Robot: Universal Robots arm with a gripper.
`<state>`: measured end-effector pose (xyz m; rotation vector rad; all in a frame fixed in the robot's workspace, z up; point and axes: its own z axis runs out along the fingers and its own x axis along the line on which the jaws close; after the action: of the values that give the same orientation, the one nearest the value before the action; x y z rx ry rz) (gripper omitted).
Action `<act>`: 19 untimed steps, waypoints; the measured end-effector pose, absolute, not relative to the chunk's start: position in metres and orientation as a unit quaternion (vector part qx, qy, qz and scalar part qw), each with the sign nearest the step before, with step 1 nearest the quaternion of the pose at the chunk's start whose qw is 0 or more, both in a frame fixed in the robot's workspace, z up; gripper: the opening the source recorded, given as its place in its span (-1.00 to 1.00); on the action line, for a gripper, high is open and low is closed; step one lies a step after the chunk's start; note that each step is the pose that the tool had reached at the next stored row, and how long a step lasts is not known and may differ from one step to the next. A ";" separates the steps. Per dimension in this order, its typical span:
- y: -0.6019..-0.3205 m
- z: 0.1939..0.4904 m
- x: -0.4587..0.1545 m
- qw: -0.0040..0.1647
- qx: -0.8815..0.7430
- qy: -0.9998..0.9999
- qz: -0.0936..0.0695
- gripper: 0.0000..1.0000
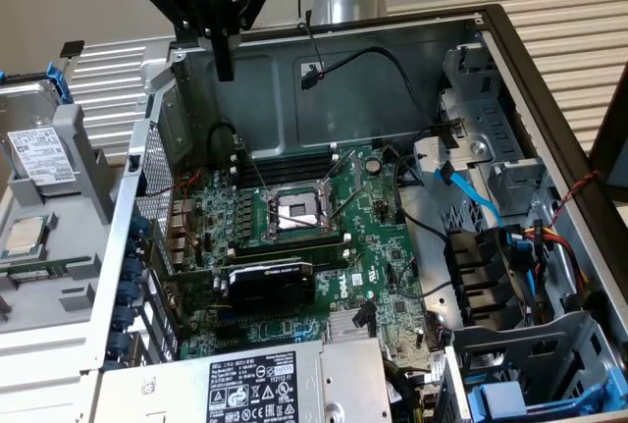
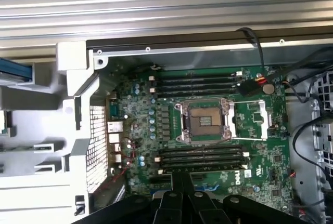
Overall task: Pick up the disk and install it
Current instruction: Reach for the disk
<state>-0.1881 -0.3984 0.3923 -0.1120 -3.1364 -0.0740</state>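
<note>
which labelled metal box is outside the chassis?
The disk: white label, blue carrier, at the exterior view's left. The power supply, with the warning label, sits inside.

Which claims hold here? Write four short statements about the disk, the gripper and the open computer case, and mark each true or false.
1. The rectangular silver-grey metal disk with a white label lies outside the open grey metal computer case, at the exterior view's left. True.
2. The black gripper holds the disk. False: it hangs over the case's rim, apart from the disk.
3. The square metal processor socket on the green motherboard has no chip in it. True.
4. The small square silver-topped chip sits on the motherboard. False: it lies outside the case, near the disk.
</note>
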 end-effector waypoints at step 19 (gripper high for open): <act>-0.381 0.392 -0.227 -0.003 -0.036 -0.999 0.002 -0.79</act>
<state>-0.2274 -0.3809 0.3922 -0.1120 -3.1453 0.0056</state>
